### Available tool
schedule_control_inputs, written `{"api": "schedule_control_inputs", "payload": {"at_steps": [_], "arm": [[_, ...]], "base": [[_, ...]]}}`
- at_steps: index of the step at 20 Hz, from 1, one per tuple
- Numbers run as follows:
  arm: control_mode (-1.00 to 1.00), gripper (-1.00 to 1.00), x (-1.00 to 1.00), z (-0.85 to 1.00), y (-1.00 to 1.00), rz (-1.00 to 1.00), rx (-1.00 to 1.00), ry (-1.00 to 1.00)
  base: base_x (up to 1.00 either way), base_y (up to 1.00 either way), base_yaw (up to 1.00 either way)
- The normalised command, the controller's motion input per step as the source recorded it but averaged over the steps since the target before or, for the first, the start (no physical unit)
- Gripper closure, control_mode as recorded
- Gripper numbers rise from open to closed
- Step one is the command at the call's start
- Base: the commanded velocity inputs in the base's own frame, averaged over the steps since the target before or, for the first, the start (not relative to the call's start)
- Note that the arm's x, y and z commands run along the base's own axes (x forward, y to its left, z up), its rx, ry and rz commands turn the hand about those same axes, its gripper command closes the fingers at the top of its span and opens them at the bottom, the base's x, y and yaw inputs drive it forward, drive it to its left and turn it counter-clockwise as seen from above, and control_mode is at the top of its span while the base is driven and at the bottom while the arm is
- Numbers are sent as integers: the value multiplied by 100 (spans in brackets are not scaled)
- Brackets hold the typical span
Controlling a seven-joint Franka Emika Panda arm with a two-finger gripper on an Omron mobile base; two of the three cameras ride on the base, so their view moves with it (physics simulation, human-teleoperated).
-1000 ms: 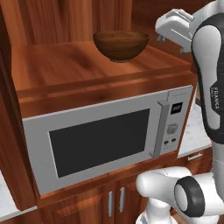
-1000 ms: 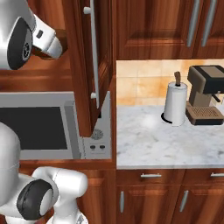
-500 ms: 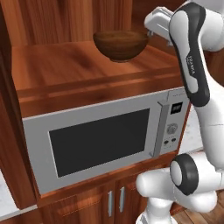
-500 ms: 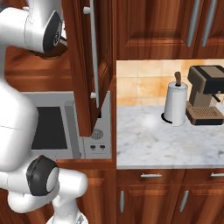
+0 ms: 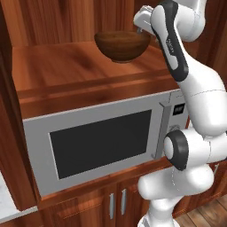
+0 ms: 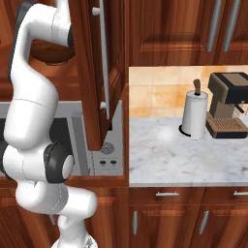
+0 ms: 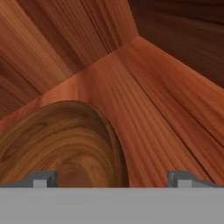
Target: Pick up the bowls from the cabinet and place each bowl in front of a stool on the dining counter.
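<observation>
Approach for the first pick: the dark swirled wooden bowl [image 5: 122, 45] sits on the cabinet's open shelf [image 5: 53, 71] above the microwave [image 5: 99, 142], the claw [image 7: 111, 177] spread wide at its rim, holding nothing; next it must straddle the rim and close.

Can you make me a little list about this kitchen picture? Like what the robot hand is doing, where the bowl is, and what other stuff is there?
bowl: dark brown wooden bowl, upright on the cabinet shelf above the microwave
robot hand: gripper open, right by the bowl's rim, holding nothing
bowl grabbed: not yet
worktop: marble worktop to the right, with a paper towel roll and a coffee machine
</observation>
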Motion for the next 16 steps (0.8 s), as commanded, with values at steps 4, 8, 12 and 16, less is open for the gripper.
{"api": "schedule_control_inputs", "payload": {"at_steps": [4, 8, 12, 16], "arm": [[-100, -100, 42, 0, 14, 0, 0, 16], [-100, -100, 14, -2, 20, 0, 0, 17], [-100, -100, 16, -5, 24, 2, 0, 22], [-100, -100, 8, -13, 23, 7, 0, 27]], "base": [[0, 0, 0], [0, 0, 0], [0, 0, 0], [0, 0, 0]]}}
